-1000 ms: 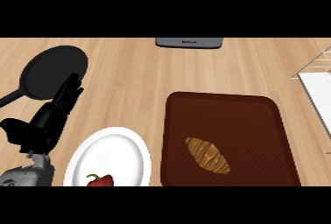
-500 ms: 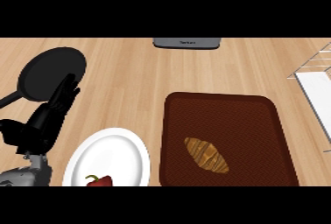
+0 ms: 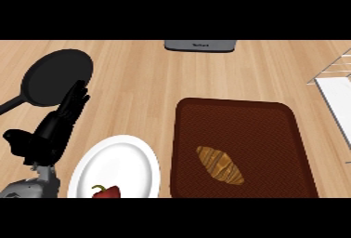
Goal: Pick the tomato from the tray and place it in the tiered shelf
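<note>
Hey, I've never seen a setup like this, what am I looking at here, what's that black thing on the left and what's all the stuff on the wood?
This is a single view from a humanoid robot's head, looking steeply down at a wooden kitchen counter. The black thing at the left is the robot's left hand on a grey forearm; its fingers are straight and it holds nothing. The right hand is not in the picture.

On the counter: a black frying pan beyond the hand, and a white plate with a red pepper at its near edge. A brown tray holds a croissant. A wire shelf shows at the right edge, and a grey appliance at the top.

I see no tomato on the tray.
</note>
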`<state>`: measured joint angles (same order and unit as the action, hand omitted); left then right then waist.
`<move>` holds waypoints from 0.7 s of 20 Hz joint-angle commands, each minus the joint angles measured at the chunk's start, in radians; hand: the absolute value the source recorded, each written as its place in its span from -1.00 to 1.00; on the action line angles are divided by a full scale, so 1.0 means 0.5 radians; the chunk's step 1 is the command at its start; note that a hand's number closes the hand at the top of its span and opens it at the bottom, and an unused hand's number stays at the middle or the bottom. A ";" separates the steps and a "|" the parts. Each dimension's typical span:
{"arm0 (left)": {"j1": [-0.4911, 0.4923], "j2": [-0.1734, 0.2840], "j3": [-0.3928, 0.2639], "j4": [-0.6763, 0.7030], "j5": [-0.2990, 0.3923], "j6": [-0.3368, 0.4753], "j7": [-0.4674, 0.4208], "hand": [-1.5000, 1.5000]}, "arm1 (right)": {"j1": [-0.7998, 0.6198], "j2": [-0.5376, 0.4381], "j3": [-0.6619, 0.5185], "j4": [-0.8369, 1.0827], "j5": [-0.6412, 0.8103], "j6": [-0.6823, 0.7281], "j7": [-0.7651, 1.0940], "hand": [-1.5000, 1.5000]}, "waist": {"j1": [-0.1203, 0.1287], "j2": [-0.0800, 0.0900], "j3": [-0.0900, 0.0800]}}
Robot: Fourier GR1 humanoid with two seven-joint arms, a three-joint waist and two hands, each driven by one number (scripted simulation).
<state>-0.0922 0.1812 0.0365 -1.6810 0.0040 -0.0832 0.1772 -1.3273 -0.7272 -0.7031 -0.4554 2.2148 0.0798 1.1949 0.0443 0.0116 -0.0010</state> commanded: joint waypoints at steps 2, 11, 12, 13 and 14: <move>-0.004 0.071 0.038 -0.011 0.043 -0.070 0.034 0.00 | -0.185 0.046 0.110 -0.267 0.137 -0.111 0.469 -1.00 | 0.032 -0.005 -0.003; -0.027 0.000 0.007 -0.005 -0.016 0.022 0.051 0.00 | -0.348 0.171 0.133 -0.976 0.265 -0.287 0.584 -1.00 | -0.035 -0.037 0.000; 0.005 0.021 0.027 0.031 -0.006 -0.004 0.007 0.00 | -0.388 0.257 0.157 -1.078 0.285 -0.252 0.584 -1.00 | -0.030 -0.039 -0.004; 0.019 0.012 0.014 -0.039 -0.006 0.008 0.048 0.00 | -0.416 0.261 0.180 -1.138 0.347 -0.181 0.585 -1.00 | -0.020 -0.044 -0.003; 0.021 0.012 0.039 0.028 0.014 -0.001 0.021 0.00 | -0.386 0.379 0.178 -1.267 0.333 -0.170 0.585 -1.00 | -0.053 -0.047 -0.004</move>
<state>-0.0925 0.1870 0.0466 -1.6755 0.0050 -0.0843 0.1892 -1.4911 -0.6270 -0.6389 -0.9484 2.3534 -0.0096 1.2472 0.0329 -0.0045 -0.0024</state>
